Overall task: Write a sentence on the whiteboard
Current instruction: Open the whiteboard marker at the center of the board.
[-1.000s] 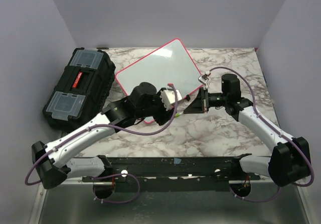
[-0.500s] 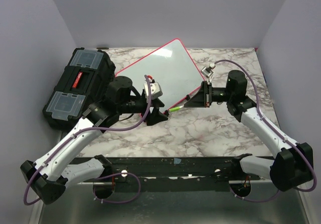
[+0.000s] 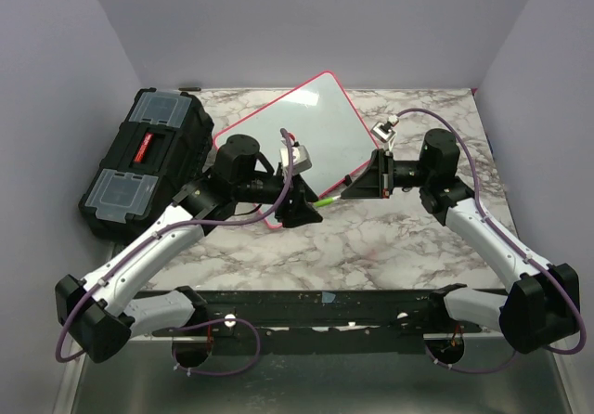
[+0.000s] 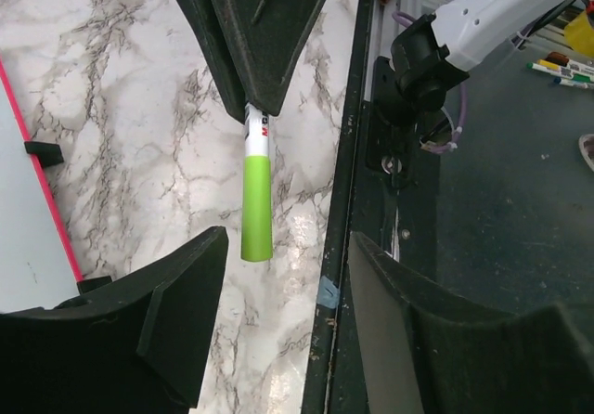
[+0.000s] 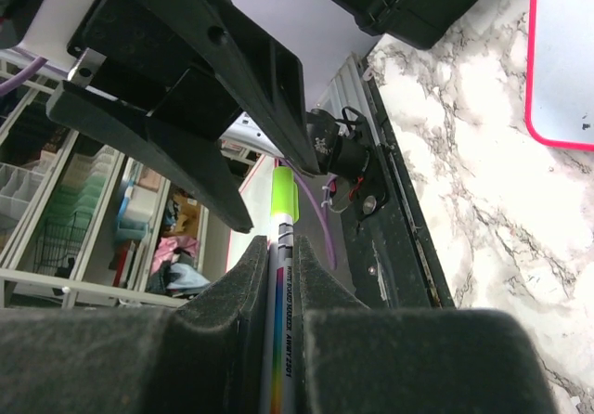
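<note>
Pinching the green marker (image 5: 283,247) by its barrel, the right gripper (image 3: 357,187) presents the cap (image 4: 257,205) to the left gripper (image 4: 288,242), spread either side of it (presumably for uncapping); the whiteboard (image 3: 311,122), no writing visible, lies near the worktop's far edge.

I read the whiteboard (image 3: 320,117) as glossy white with a thin red-pink rim. The marker (image 4: 256,205) has a lime-green cap on a white barrel with a rainbow stripe. The table (image 3: 390,247) is white marble veined grey. The toolbox (image 3: 144,159) is black with a red latch.
</note>
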`<state>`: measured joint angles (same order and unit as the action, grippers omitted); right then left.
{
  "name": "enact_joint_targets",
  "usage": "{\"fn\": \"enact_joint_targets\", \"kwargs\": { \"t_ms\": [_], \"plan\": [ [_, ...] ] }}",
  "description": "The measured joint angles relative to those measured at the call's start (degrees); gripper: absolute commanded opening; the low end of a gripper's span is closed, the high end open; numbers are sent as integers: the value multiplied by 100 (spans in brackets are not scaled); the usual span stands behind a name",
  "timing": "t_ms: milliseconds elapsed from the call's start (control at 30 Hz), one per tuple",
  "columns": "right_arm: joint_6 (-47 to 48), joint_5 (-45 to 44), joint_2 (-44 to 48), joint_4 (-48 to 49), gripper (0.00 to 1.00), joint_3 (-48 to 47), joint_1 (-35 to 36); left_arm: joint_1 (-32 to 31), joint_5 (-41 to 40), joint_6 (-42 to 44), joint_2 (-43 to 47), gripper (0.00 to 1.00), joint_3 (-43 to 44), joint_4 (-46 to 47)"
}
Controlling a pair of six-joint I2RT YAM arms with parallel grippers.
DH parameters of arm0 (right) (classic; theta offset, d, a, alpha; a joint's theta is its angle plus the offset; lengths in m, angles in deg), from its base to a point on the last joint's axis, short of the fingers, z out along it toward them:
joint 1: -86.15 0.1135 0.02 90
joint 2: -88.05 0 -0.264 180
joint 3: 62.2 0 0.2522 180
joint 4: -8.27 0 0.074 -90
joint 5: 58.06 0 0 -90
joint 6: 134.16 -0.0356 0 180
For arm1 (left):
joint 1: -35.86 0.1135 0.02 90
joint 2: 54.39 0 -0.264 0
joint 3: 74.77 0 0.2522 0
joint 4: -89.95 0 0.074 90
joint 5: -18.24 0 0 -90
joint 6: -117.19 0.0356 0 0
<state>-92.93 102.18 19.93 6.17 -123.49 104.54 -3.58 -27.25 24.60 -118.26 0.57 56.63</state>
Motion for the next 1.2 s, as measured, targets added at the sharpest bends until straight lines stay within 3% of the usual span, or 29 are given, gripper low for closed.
{"fn": "enact_joint_targets", "kwargs": {
  "t_ms": [267, 767, 833, 967, 1200],
  "plan": [
    [-68, 17, 0, 129, 1, 0, 0, 0, 42, -157, -297, 40, 42, 142],
    [-76, 59, 0, 245, 1, 0, 2, 0, 138, -459, -562, 4, 170, 413],
    [-76, 63, 0, 247, 5, 0, 2, 0, 144, -457, -581, 0, 205, 369],
    [-81, 66, 0, 275, 19, 0, -9, 0, 166, -424, -671, 0, 345, 208],
    [-94, 83, 0, 317, 25, 0, -13, -15, 170, -199, -870, 0, 673, -264]
  ]
}}
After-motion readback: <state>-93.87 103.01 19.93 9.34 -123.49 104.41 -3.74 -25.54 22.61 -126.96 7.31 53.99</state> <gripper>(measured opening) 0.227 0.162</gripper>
